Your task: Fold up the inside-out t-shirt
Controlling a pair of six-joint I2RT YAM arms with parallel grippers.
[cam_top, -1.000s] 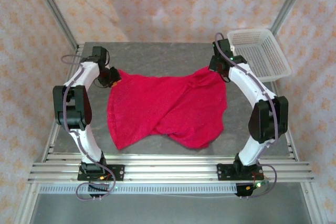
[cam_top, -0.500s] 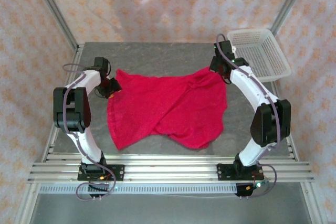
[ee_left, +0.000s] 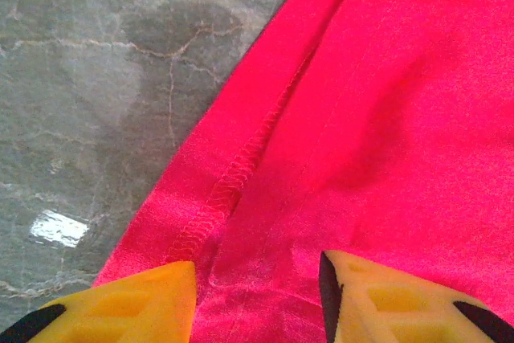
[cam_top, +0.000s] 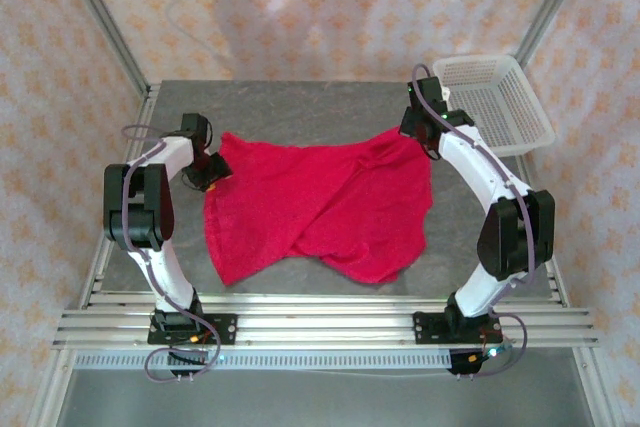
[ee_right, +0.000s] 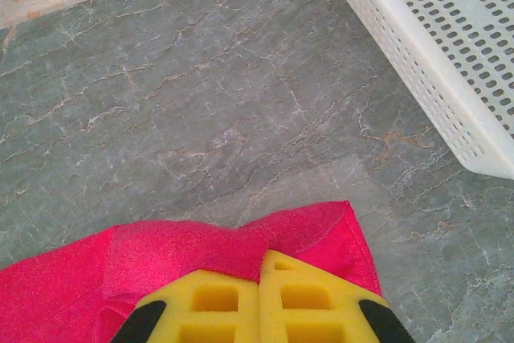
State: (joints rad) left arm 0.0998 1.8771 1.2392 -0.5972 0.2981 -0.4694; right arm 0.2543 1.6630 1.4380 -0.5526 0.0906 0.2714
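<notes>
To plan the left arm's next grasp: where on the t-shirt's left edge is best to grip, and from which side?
Probably the stitched hem of the t-shirt, approached from the bare table side: it lies flat beneath the open left gripper.

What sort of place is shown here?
Likely a robot test bench: a left arm and a right arm bolted to metal rails, patterned cloth hung as walls, a lone t-shirt.

Left fingers (ee_left: 128, 303) stand parted; right fingers (ee_right: 213, 299) are pressed together.
</notes>
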